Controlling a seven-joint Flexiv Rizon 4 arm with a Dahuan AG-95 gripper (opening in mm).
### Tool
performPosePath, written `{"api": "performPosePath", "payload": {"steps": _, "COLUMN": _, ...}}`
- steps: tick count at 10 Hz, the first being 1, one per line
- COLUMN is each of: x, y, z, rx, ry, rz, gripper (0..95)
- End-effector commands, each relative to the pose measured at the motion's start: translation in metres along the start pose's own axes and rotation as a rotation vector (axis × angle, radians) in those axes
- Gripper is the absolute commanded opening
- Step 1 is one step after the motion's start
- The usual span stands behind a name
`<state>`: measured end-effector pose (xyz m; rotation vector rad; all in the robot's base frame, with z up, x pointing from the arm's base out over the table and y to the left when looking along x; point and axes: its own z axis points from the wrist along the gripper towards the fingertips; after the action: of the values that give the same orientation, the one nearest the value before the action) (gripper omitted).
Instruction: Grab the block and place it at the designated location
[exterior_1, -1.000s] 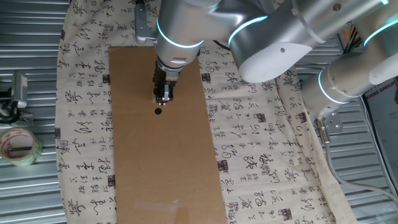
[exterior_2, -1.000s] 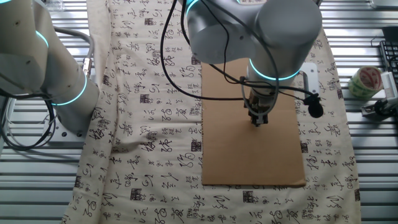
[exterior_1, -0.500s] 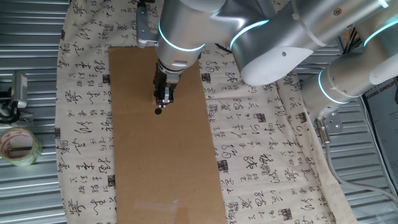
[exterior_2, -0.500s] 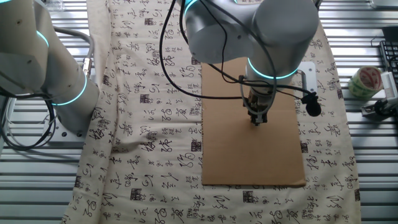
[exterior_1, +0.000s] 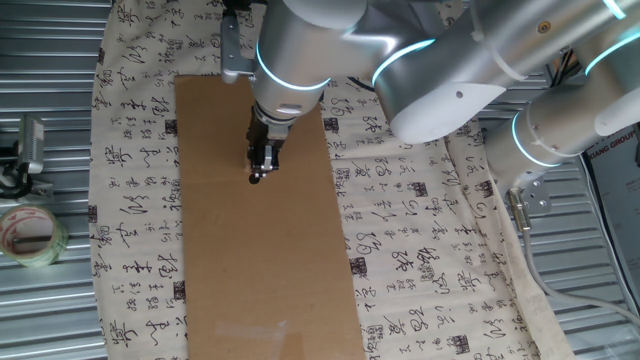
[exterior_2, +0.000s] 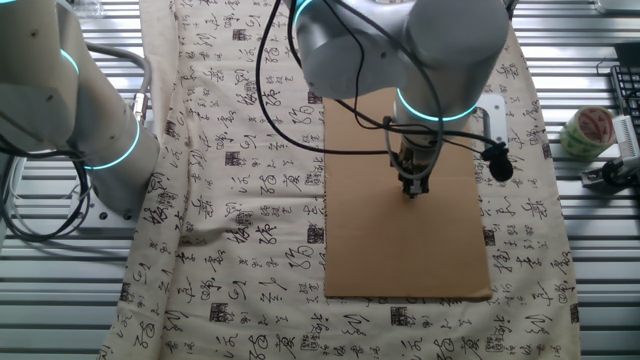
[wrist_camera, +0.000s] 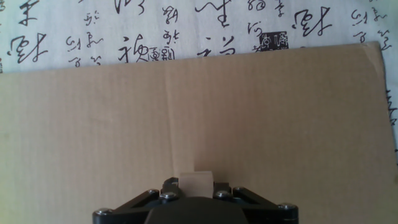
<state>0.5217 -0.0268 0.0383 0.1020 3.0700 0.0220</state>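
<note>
The block is held clamped between the fingers of the gripper, low over the cardboard sheet, directly at the black dot, probably so that it can be released there.

The block, a small pale tan wooden cube lighter than the brown cardboard beneath it, is seen in the hand view only as a flat front face between the two fingers at the bottom edge of the frame, sitting square and upright. The designated location, a small solid black dot on the cardboard, shows in one fixed view as a dark spot at the fingertips, largely uncovered.
</note>
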Motion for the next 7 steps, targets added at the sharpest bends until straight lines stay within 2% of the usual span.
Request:
{"api": "performPosePath", "payload": {"steps": 1, "x": 0.0008, "y": 0.0015, "z": 0.0005, "rx": 0.004, "ry": -0.003, "rz": 0.004, "gripper": 0.0}}
{"api": "performPosePath", "payload": {"steps": 7, "x": 0.0012, "y": 0.0113, "z": 0.0034, "rx": 0.005, "ry": -0.008, "rz": 0.018, "gripper": 0.0}}
